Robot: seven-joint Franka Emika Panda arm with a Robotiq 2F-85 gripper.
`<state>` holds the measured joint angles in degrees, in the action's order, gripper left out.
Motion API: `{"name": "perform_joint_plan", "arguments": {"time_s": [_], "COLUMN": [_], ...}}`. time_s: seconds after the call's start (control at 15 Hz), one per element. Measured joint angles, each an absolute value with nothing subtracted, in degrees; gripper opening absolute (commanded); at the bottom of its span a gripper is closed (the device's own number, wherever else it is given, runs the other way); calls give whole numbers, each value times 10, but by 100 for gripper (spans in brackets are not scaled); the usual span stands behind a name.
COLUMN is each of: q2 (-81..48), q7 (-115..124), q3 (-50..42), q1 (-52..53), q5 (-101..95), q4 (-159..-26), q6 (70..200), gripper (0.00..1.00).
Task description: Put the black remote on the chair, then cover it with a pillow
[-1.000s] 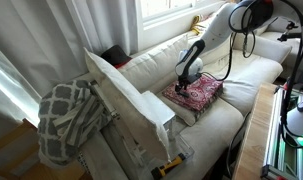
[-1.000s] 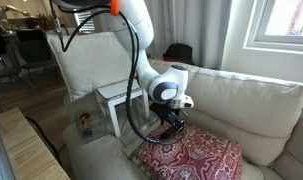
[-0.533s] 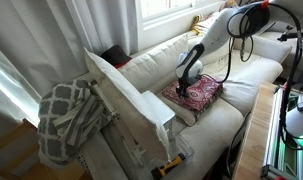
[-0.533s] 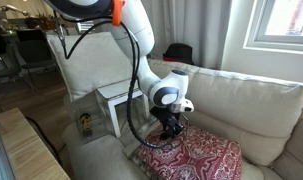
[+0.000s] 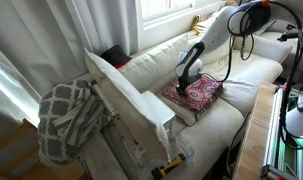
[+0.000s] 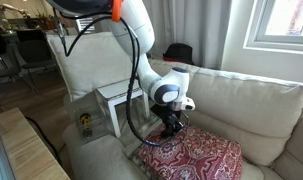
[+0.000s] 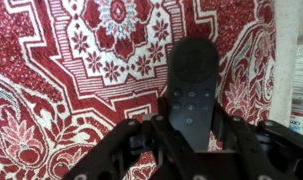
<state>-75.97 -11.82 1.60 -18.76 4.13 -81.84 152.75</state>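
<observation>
One black remote [image 7: 193,85] lies flat on the red patterned cushion [image 7: 81,70], which sits on the chair [image 6: 261,110] seat. The end effector [image 7: 187,135] is down on it, jaws narrow and flanking the remote's near end. The pads already clamp it. Versus a second ago the arm has hardly shifted in both exterior views, and the fingers look drawn in closer, so the grasp seems made and the remote not lifted. Likely next: move the remote onto bare seat. The pillow [image 5: 126,100] stands untouched, well apart, for covering later.
</observation>
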Motion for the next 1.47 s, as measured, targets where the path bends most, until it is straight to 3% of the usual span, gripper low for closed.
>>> {"name": "perform_joint_plan", "arguments": {"time_s": [0.6, 1.2, 1.27, 1.47], "q2": [-614, -443, -428, -398], "q7": [-67, -58, -60, -68], "q3": [29, 109, 114, 124], "q1": [-187, -191, -190, -188], "q5": [70, 192, 203, 221], "q4": [-957, -1120, -1136, -1168], "q6": [1523, 1457, 1456, 1456], "gripper": [18, 18, 43, 43]}}
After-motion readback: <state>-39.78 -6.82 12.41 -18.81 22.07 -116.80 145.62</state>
